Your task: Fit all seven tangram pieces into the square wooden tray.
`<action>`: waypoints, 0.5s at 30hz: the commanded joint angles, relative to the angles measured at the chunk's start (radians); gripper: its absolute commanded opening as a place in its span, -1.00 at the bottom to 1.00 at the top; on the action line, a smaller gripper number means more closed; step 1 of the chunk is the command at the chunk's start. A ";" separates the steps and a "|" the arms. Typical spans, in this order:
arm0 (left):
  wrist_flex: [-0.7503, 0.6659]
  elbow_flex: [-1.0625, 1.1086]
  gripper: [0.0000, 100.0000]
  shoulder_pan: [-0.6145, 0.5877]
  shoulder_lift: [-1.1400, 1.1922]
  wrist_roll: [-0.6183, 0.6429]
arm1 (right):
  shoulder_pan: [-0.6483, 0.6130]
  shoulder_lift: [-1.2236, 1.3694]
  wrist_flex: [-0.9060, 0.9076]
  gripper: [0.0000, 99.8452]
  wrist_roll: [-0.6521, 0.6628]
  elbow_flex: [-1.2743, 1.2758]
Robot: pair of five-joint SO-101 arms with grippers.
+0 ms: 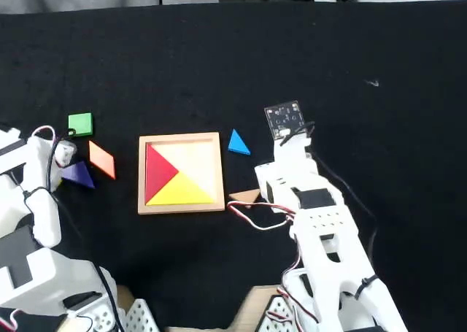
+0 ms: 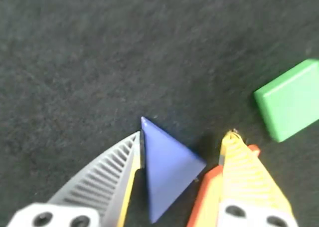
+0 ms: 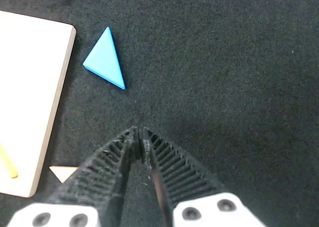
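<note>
The square wooden tray [image 1: 181, 209] holds a red triangle [image 1: 157, 173] and a yellow triangle [image 1: 182, 191]. To its left lie a green square [image 1: 80, 124], an orange parallelogram [image 1: 102, 159] and a dark blue triangle [image 1: 78, 174]. My left gripper [image 2: 185, 135] is open around the dark blue triangle [image 2: 169, 167], which touches one finger [image 2: 117, 169]; the orange parallelogram [image 2: 209, 197] lies under the other. My right gripper [image 3: 139, 133] is shut and empty, right of the tray [image 3: 30, 102]. A light blue triangle [image 3: 105, 62] lies ahead of it and a tan triangle [image 3: 64, 173] beside it.
Everything rests on a black cloth. The green square [image 2: 289, 100] lies just beyond my left gripper. Both arm bases stand at the near edge, with loose wires by the tan triangle [image 1: 246, 196]. The far half of the table is open room.
</note>
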 commanded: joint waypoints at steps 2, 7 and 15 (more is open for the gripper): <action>-0.041 -0.105 -0.49 -0.001 -0.005 -0.028 | 0.009 -0.030 -0.014 -0.97 -0.012 -0.007; 0.023 -0.166 -0.49 -0.002 0.037 -0.068 | 0.009 -0.030 -0.014 -0.97 -0.012 -0.008; 0.315 -0.196 -0.48 0.058 0.041 -0.044 | -0.017 -0.030 -0.014 -0.97 -0.012 -0.007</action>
